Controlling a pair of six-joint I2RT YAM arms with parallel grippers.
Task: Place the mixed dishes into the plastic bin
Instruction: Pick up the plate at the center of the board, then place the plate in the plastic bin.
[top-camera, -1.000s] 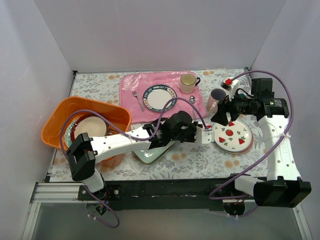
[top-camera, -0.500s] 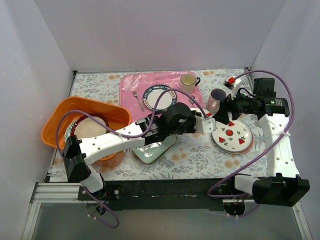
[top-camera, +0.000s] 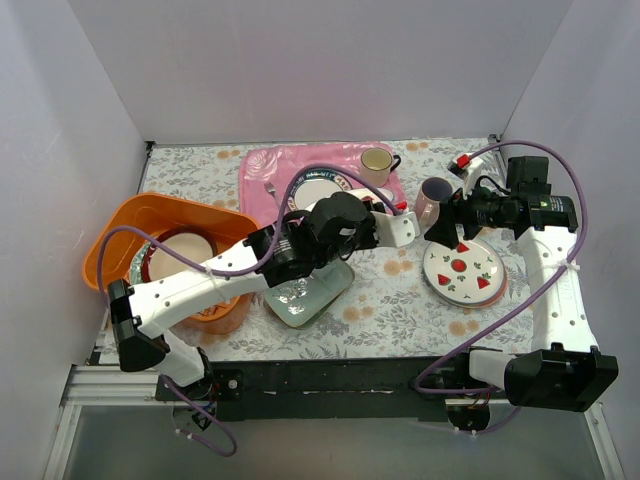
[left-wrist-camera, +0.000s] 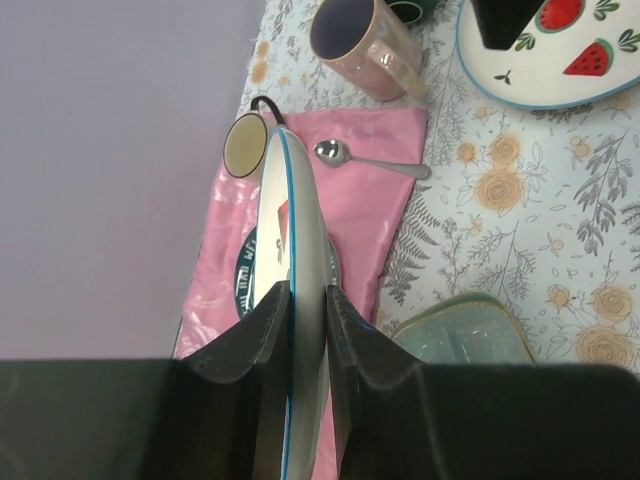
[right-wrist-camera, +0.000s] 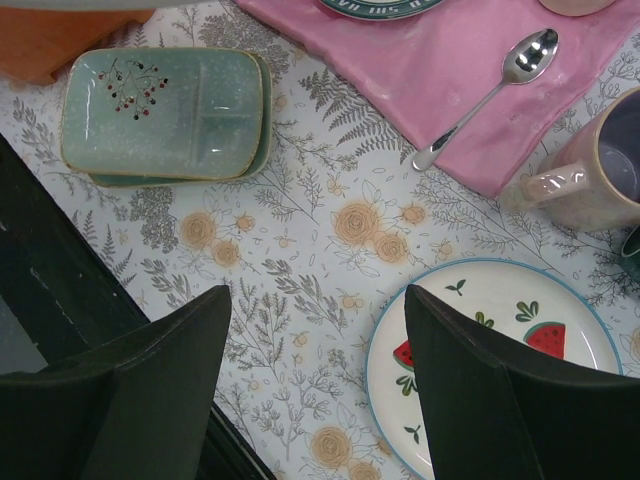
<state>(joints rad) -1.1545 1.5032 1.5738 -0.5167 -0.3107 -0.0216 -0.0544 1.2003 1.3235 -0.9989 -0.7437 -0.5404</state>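
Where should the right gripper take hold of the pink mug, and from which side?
On the rim wall of the pink mug, coming down from above with one finger inside and one outside. It stands upright with its mouth open, and the open right gripper is beside it.

The tray (top-camera: 310, 296) lies between bin (top-camera: 118, 226) and plate (top-camera: 462, 273).

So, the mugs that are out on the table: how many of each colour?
pink mug: 1
cream-yellow mug: 1
dark green mug: 1 (only its edge shows)
Total: 3
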